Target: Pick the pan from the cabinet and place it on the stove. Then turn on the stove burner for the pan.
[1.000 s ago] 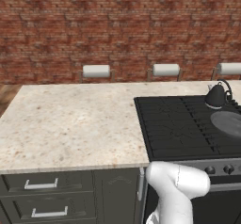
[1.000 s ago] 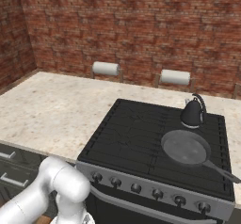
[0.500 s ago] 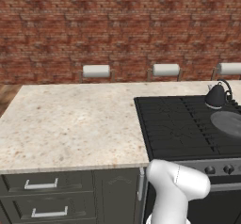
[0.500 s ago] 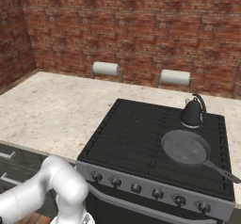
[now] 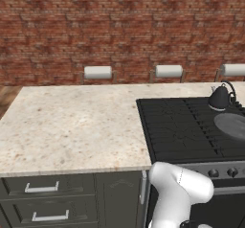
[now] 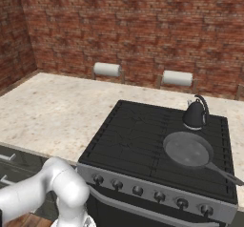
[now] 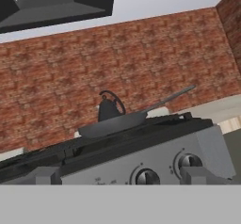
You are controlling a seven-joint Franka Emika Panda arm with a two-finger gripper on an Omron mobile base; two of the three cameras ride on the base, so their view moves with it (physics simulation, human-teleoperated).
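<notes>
Stove (image 7: 94, 157) carries the pan (image 7: 113, 124) — above the spread claw (image 7: 117, 176).

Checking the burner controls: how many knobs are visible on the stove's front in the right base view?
6 knobs in one row along the stove front panel, left to right; the arm could hide another at the left end.

I see a black kettle (image 6: 194, 115) at the back right, 3 white chair backs in front of the brick wall (image 6: 143, 35), and a speckled counter (image 5: 72, 126).

Base views flank stove (image 6: 157, 145), hand view low, close
</notes>
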